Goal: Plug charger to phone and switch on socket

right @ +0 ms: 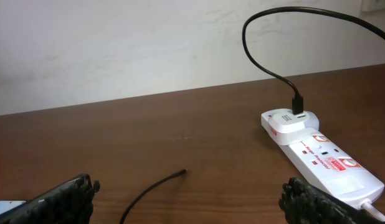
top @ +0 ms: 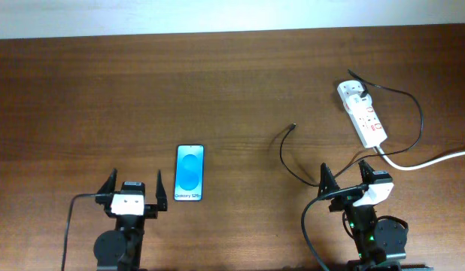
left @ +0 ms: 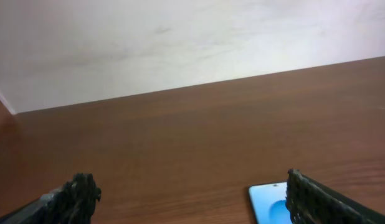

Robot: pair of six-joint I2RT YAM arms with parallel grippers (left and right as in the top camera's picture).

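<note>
Phone [top: 189,173] flat, screen lit; charger [top: 283,150] plugged into socket [top: 363,113], tip free.

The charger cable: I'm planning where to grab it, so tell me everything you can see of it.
The charger cable is thin, black and looks like flexible rubbery cord. One end sits plugged into the far end of the white power strip by a small black plug. From there it arches up off the table, loops past the strip, runs by the open right gripper, then curves to a small free tip lying on the wood, right of the phone and apart from it.
</note>
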